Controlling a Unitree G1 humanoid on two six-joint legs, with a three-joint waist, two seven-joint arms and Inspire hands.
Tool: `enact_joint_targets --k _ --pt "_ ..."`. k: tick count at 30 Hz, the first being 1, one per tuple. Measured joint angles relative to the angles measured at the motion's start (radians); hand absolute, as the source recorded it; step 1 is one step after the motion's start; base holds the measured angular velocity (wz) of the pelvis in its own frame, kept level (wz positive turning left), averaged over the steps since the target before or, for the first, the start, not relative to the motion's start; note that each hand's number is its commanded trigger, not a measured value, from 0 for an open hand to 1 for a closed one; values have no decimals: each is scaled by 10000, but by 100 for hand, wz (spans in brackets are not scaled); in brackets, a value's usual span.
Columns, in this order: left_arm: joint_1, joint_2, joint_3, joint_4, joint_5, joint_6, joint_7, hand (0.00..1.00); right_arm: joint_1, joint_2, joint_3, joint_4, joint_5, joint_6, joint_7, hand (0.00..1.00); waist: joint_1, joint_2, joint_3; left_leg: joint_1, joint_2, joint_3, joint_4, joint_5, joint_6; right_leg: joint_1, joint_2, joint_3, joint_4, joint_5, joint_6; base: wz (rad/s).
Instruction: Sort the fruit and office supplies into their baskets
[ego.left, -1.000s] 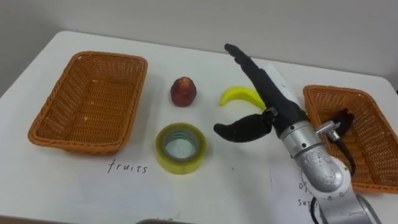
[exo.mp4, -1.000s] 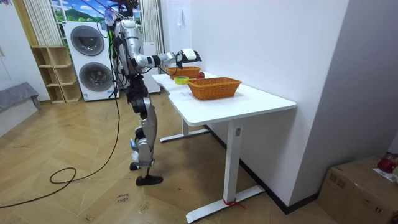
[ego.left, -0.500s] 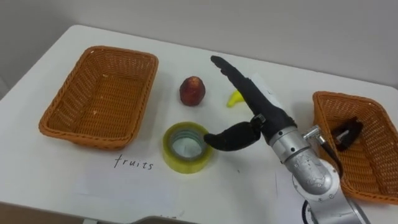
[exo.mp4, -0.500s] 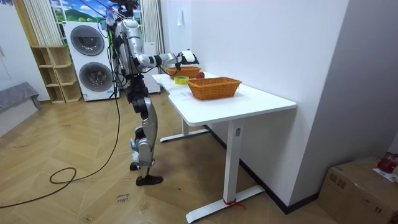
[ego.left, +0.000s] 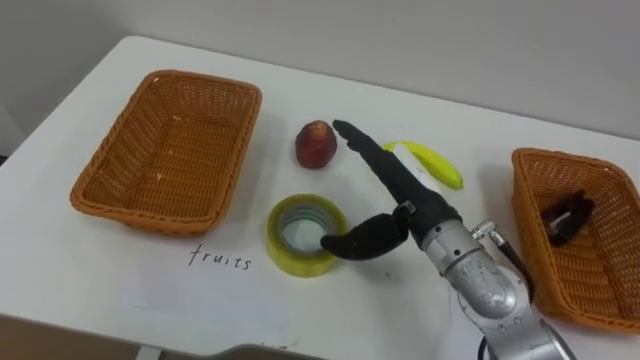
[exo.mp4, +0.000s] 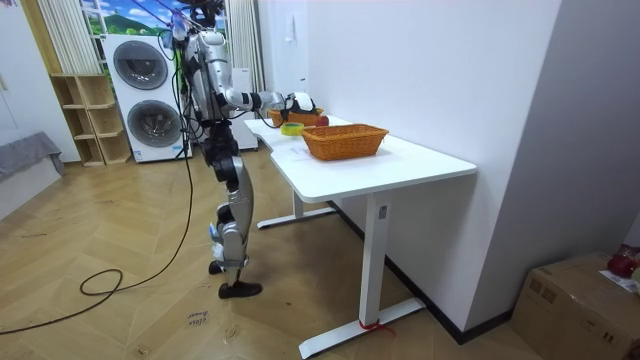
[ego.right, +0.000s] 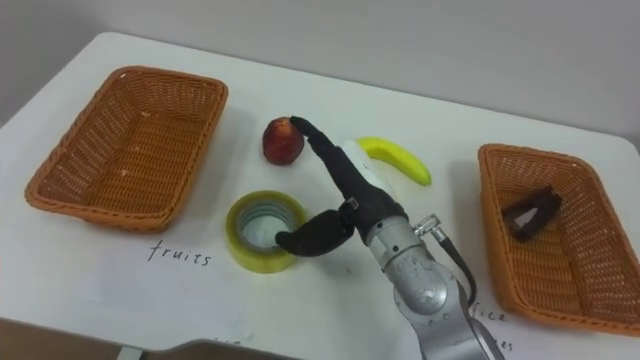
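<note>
Trouble could start at the yellow tape roll (ego.left: 300, 235): the right hand (ego.left: 412, 208) has its thumb over the roll's rim and might drag it. Farther out, its straight fingertips nearly reach the red fruit (ego.left: 315, 146), which a nudge could send rolling. The hand is open and holds nothing. Beyond lies the banana (ego.left: 432, 163); the left basket (ego.left: 110, 190) sits empty.

clear: above left basket (ego.left: 110, 165) | obstacles: apple (ego.left: 315, 145), tape roll (ego.left: 283, 258) beside right hand (ego.left: 415, 210)
</note>
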Motion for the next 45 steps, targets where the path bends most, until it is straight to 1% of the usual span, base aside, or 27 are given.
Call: enact_joint_targets --k 4,8,13,16,18,21,25,30,36,39,42,45 --pt "-14 -1 4 5 3 133 -19 0 -3 23 357 65 -402 3 -36 0 37 11 7 -3 1 6 -21 0 0 -18 12 -14 -7 0 0 0" --pt "-53 0 6 5 6 135 -19 0 -3 25 675 128 -778 85 -6 0 44 16 8 -4 2 3 -22 0 0 -18 4 -52 -12 0 0 0" --pt "-106 1 4 6 6 138 -19 0 -18 34 681 157 -865 108 29 0 48 31 3 -3 5 2 -16 0 0 -16 1 -59 -19 0 0 0" --pt "-139 3 3 77 9 147 -17 0 -71 149 684 328 -862 118 29 0 36 54 -11 6 7 28 4 1 -1 -15 1 -51 -19 0 0 0" --pt "-134 2 3 79 11 157 -16 0 -93 218 683 376 -867 203 27 0 34 58 -11 5 8 30 4 1 -2 -15 3 -46 -20 0 -1 0" --pt "-124 -3 3 78 13 230 -15 0 -93 283 686 386 -915 223 28 0 43 70 -11 4 7 24 -8 1 -2 -12 4 -49 -15 1 -1 0" --pt "-116 -4 3 77 14 357 -11 0 -93 328 687 387 -943 399 28 0 45 134 -36 5 3 23 -5 1 -2 -10 3 -51 -13 1 -2 0" --pt "-116 -9 2 76 15 361 5 0 -93 353 689 389 -938 408 30 0 46 235 -43 5 5 26 -4 1 -2 -11 1 -57 -14 1 -2 0" --pt "-110 -13 0 77 14 357 26 0 -168 372 683 538 -928 403 -47 0 48 236 -45 16 3 20 43 2 -2 -13 -2 -63 -15 1 -2 0" --pt "-10 -48 13 80 16 308 71 0 -330 370 654 750 -922 401 -163 0 73 233 -47 20 2 51 55 2 -2 -12 -7 -49 -13 1 -2 0" --pt "17 -156 31 134 16 302 218 0 -372 425 655 745 -917 396 -224 0 93 235 -46 19 3 73 55 2 -2 -15 -7 -44 -16 1 -2 0" --pt "5 -209 30 120 21 293 233 0 -493 426 653 656 -845 396 -321 0 206 239 -46 15 6 85 40 2 -2 -22 -3 -39 -20 1 -2 0"
